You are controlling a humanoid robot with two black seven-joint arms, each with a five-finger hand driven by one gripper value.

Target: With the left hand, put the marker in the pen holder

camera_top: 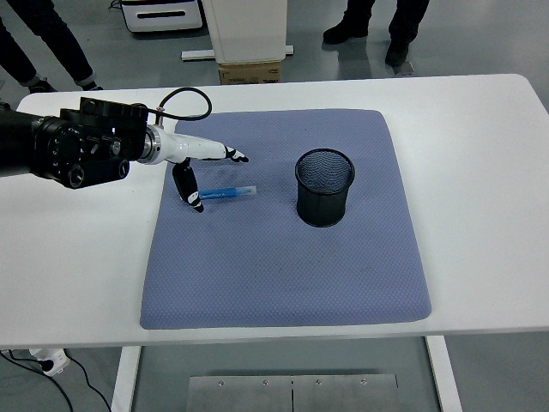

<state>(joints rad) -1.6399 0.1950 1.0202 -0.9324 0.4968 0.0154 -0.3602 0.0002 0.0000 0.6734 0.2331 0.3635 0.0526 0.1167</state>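
Observation:
A blue marker (226, 192) with a white tip lies flat on the blue-grey mat (283, 257), left of the black mesh pen holder (324, 186), which stands upright. My left hand (206, 172) reaches in from the left and hovers just over the marker's left end. Its fingers are spread, the thumb (187, 190) pointing down beside the marker's left end and the other fingers stretched out behind it. It holds nothing. The right arm is out of view.
The mat covers the middle of the white table (480, 154). Beyond the table's far edge stand a cardboard box (249, 72), a white cabinet and people's legs (377, 26).

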